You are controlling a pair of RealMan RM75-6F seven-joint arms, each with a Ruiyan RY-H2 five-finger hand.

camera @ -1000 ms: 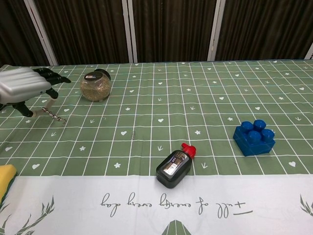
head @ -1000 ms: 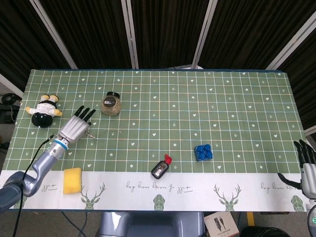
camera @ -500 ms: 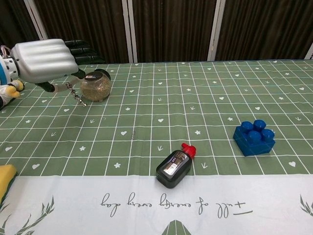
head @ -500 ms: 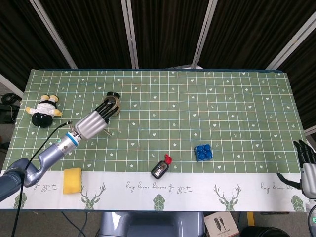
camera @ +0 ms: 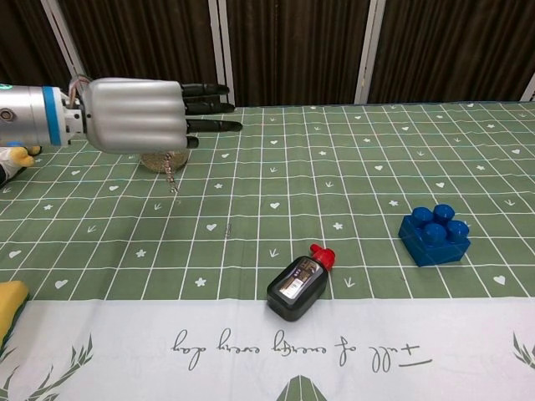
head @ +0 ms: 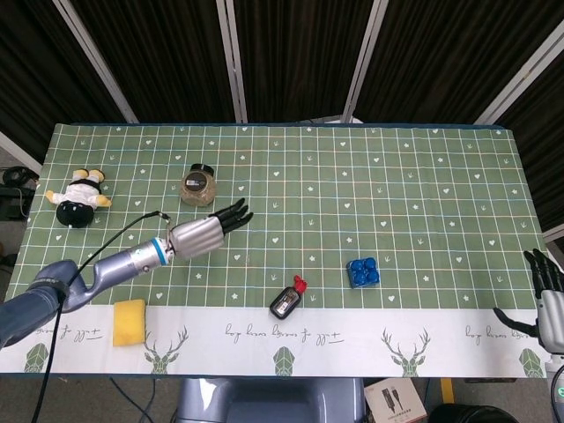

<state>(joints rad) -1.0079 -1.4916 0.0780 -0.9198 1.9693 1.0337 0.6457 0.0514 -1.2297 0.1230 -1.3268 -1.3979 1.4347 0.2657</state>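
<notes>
Swung rightward, left hand [head: 201, 236] dangles, seemingly, a chain [camera: 170, 173]; fingers [camera: 209, 107] straight; jar [head: 197, 185] behind.

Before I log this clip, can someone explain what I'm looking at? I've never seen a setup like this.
This is a two-armed robot with metal, human-like hands, seen by its own cameras: the head view looks down on the table, the chest view looks across it. The left hand hovers over the green patterned tablecloth, fingers stretched out, a thin chain dangling beneath it. The right hand waits off the table's edge, holding nothing. Lying about: a round glass jar with a black lid, a small plush doll, a yellow sponge, a black ink bottle with a red cap and a blue toy brick.
</notes>
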